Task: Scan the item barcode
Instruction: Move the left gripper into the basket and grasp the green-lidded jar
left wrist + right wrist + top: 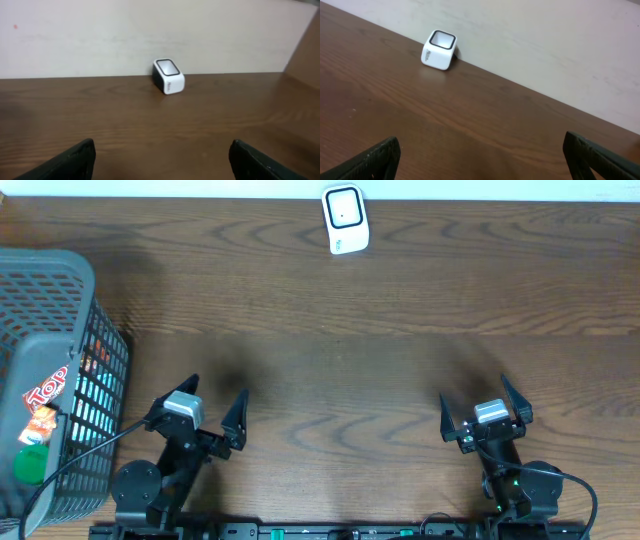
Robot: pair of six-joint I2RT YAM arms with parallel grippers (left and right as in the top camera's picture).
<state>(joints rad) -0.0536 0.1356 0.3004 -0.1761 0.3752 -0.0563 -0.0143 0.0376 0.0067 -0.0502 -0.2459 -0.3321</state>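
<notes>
The left end effector [217,389] and right end effector [474,391] both stand wide apart, empty. The small white box-shaped scanner [345,219] sits at top centre.

a: what is in view apart from the job's own things?
b: a dark brown wooden table [330,290], its wavy grain running side to side. it fills most of the overhead view.
a: anything standing at its edge?
b: a grey plastic basket [45,300] with lattice walls, far over on the left side, partly cut off by the frame.
a: and at the back?
b: a pale wall [100,35] meets the table's far edge. it is plain, with a few faint smudges.
a: more?
b: in the left wrist view a brown panel [306,50] slants across the upper right corner. i cannot tell what it is.
</notes>
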